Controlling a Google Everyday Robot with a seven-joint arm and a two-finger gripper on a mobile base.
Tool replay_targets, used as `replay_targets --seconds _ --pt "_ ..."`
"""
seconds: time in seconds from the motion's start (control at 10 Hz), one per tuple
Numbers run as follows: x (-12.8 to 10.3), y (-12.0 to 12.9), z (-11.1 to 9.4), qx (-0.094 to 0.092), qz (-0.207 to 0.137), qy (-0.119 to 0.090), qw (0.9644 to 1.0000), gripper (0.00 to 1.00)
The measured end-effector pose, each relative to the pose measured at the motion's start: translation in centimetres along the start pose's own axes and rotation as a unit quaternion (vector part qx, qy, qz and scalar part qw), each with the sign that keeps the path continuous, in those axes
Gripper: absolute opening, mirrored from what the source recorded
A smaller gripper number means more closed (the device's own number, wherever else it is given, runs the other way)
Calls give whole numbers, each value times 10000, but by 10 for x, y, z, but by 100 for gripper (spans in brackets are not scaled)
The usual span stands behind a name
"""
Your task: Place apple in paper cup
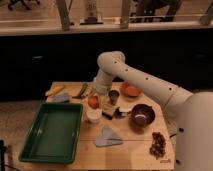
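**A:** Where is the gripper (95, 96)?

**B:** At the end of the white robot arm (145, 82), which reaches in from the right and bends down over the far middle of the light wooden table (132, 152). The gripper hangs low there, right above the small round orange-red apple (93, 102).

**A:** Is it holding the apple, or has it let go?

**B:** I cannot tell. Gripper and fruit run together at that spot.

**A:** And the apple itself?

**B:** It is directly over the short white paper cup (93, 116), at the cup's mouth. I cannot tell whether it already rests on the rim.

**A:** What lies around them?

**B:** Just right of the apple stands a small dark metallic cup (113, 96). Farther right, toward the far edge, is a shallow orange bowl (131, 90). Right of the paper cup lies a small dark object (111, 113) that I cannot identify, then a round dark brown bowl (142, 116). On the near side of the paper cup is a crumpled grey-blue cloth (107, 136).

**A:** And farther out?

**B:** A dark grape cluster (158, 145) lies at the near right corner. A green rectangular plastic tray (50, 132) takes up the near left of the table. Beyond it, at the far left, lie a yellow banana (54, 91) and a long green vegetable (81, 91).
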Motion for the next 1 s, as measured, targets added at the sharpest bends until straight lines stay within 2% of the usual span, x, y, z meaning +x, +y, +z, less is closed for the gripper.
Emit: replay_targets --seconds 0.1,1.0 --pt "1 -1 0 -10 -15 -2 10000 80" --pt "-1 -4 0 -41 -128 -39 9999 80"
